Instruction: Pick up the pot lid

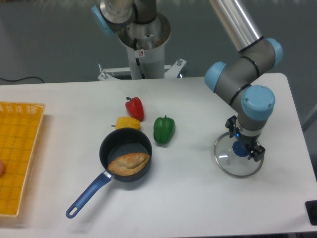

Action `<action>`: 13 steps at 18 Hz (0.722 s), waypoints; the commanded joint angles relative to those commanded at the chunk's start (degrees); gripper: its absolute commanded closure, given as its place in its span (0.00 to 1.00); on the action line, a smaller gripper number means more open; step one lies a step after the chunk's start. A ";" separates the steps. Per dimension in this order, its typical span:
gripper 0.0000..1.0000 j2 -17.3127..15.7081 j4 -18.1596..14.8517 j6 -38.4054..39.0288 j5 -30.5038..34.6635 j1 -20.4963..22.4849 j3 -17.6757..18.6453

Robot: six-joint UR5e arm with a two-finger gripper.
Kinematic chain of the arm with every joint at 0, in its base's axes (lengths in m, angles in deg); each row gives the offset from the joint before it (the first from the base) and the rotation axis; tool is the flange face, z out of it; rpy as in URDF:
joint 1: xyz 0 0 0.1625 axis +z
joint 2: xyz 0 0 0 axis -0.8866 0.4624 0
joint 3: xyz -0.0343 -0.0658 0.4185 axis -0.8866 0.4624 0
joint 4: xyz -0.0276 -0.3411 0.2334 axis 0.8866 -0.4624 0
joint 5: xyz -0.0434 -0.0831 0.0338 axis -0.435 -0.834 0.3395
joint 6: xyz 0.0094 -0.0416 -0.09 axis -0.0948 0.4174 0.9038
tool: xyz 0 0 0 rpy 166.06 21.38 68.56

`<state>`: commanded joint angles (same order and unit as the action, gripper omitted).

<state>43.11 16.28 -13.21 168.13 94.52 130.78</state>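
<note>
- Task item: the pot lid (229, 162), glass with a metal rim, lies flat on the worktop (198, 203) at the right side, well apart from the other items.
- Hand (244, 144): pointing straight down over the lid's centre, with one finger on each side of the blue knob (240, 149). The jaws stand fully open. They are not closed on the knob, so the lid is not held.
- Risk 1: the knob is small and rounded. If the jaws close off-centre or too high on it, the lid is judged likely to slip out on lifting and drop back to the worktop.
- Risk 2: a grip at the knob alone leaves the wide glass disc free to tilt or swing. A fast lift could work it loose.
- Risk 3: if the hand sits too low, the fingertips may press on the glass and skid the lid toward the right edge.
- Container 1: the dark pot (115, 147) with a blue handle sits near centre and is uncovered. It holds one golden-brown pastry-like piece (129, 163).
- Container 2: the yellow basket (20, 148) is at the far left. A small orange-pink object (1, 169) shows at the frame edge and cannot be identified.
- Loose items just beyond the pot: red pepper (134, 108), yellow pepper (128, 123), green pepper (164, 129). None is in a container.
</note>
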 joint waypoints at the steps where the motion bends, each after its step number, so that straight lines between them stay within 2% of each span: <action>1: 0.00 0.09 0.00 0.00 0.00 -0.09 0.08; 13: 0.00 0.79 -0.09 0.35 0.00 0.00 -0.09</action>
<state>43.90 16.19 -12.85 168.13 94.52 130.69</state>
